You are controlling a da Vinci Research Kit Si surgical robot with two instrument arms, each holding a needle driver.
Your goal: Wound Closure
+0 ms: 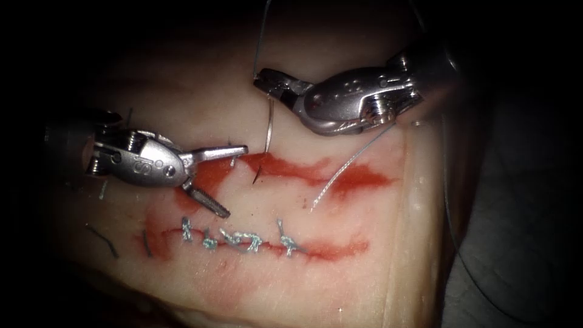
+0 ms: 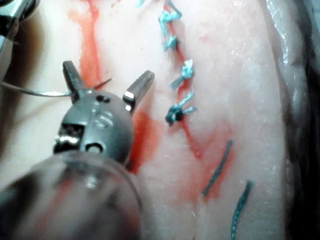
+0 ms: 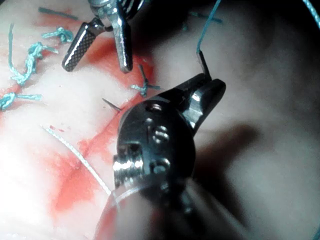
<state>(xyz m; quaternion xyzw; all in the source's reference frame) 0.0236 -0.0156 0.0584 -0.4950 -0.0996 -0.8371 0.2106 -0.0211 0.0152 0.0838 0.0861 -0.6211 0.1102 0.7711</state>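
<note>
R tool [image 1: 267, 82] gripping needle [image 1: 269, 129] end; L tool [image 1: 234, 179] agape, empty

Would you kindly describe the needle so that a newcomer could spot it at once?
Start at the tissue and find the upper red cut, above the stitched one. The right tool, shut on the needle's upper end, hangs it down to the cut, its dark tip emerging from the tissue just right of the left tool's open fingers. Unlike the pale thread nearby, it is a rigid, curved metal arc.

A stamped letter "S" on the left end effector [image 1: 214, 180] housing.
</note>
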